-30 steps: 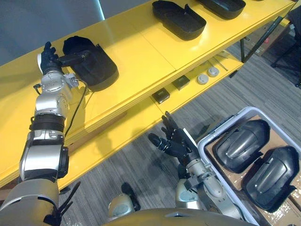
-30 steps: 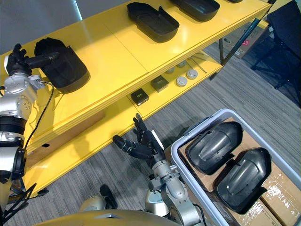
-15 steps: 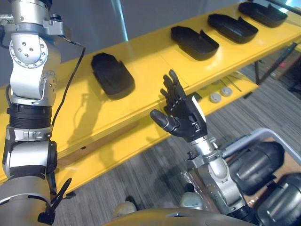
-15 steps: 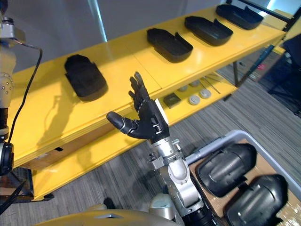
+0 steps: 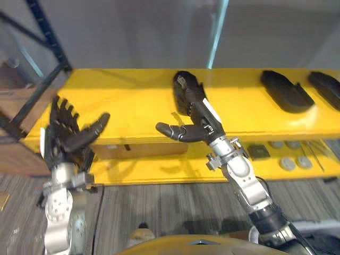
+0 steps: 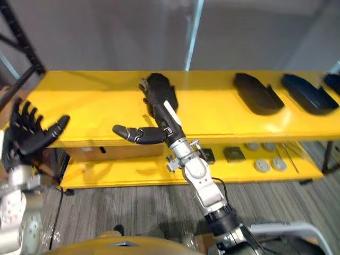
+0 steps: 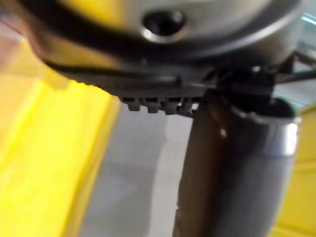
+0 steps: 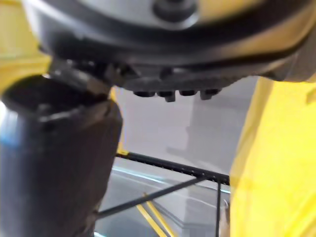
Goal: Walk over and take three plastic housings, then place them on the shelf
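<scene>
— Several smooth black plastic housings (image 6: 257, 94), long and rounded, lie spaced along your glossy yellow shelf (image 6: 90, 103).
— And your hands?
— Left hand (image 5: 66, 142) and right hand (image 5: 197, 125) are spread wide, holding nothing.

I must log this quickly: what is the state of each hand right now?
Left hand: open, fingers spread, holding nothing.
Right hand: open, fingers straight, holding nothing.

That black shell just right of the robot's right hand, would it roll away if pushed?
Probably not: the black housing lies low and flat on the yellow shelf, so it would likely slide. It seems a thin hollow shell, so probably stiff and light.
</scene>
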Controlling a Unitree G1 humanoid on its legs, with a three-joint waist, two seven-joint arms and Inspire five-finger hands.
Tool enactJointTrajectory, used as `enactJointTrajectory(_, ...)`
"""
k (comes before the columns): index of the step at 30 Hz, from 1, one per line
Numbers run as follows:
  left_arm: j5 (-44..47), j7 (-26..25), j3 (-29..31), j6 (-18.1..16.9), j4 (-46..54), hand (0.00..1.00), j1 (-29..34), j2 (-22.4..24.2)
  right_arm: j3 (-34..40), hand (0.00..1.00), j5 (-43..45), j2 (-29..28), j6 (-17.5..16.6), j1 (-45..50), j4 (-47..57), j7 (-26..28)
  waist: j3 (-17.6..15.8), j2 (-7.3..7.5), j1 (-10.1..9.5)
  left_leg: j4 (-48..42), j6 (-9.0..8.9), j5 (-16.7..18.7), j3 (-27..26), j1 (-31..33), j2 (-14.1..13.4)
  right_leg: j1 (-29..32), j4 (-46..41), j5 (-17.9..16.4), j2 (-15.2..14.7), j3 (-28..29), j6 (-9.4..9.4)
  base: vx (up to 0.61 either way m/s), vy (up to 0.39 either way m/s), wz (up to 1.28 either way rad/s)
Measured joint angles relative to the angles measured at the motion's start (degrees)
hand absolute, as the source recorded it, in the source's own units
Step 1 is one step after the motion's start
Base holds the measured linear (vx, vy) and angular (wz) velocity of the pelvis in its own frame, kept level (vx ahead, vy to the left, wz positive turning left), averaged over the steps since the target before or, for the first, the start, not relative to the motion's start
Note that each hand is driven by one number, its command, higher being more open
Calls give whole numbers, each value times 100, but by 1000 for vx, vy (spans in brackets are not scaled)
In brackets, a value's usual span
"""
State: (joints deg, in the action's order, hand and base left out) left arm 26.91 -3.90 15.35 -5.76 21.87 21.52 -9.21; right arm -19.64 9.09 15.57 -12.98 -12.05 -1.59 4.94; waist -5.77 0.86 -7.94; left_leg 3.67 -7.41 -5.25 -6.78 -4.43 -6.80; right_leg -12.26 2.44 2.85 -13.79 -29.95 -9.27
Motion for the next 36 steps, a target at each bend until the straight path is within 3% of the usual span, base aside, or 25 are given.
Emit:
enactJointTrajectory(3, 115, 460, -159, -27, 1, 100, 230, 42, 5, 100, -620, 23, 14, -254, -393, -266, -19, -29, -149, 110, 51, -110, 148, 26, 28, 8, -141, -96, -36, -158, 19, -71, 9, 30)
enactJointTrajectory(7, 276, 904, -480, -53, 1, 100, 436, 137, 5, 100, -1109, 171, -39, -383, -461, -561, -31, -120, -130, 113, 62, -199, 256, 126, 26, 21, -148, -102, -29, -290, -4, -61, 3, 15)
enactJointTrajectory(10, 495, 997, -821, -52, 0, 100, 559, 250, 21, 100, -1601, 350, -39, -643, -705, -919, -57, -168, -111, 114, 45, -257, 328, 160, 20, 6, -145, -80, -12, -368, 6, -27, -6, 11)
enactJointTrajectory(14, 677, 1030, -1191, -53, -6, 100, 595, 247, 29, 100, -3050, 595, 78, -1039, -1242, -1693, -70, -184, -140, 114, 76, -308, 364, 200, 25, 13, -135, -45, -6, -418, -37, 5, -6, 7)
enactJointTrajectory(16, 678, 1029, -1242, -59, -30, 100, 596, 247, 21, 100, -3353, 680, 154, -1102, -1242, -1798, -82, -187, -141, 114, 76, -309, 377, 204, 28, 8, -137, -39, -6, -426, -46, 20, -7, 4)
enactJointTrajectory(24, 727, 960, -1428, -62, -386, 100, 581, 198, -47, 100, -3344, 1186, 744, -1323, -1306, -1553, -137, -188, -129, 117, 75, -310, 379, 201, 32, -22, -138, -40, -8, -428, -45, 0, 0, 0)
enactJointTrajectory(36, 727, 810, -1718, -60, -387, 100, 525, 139, -385, 100, -3193, 1453, 1101, -1895, -2609, -859, -274, -205, -152, 120, 73, -313, 369, 195, 29, -16, -139, -34, -11, -429, -51, -18, 3, -1)
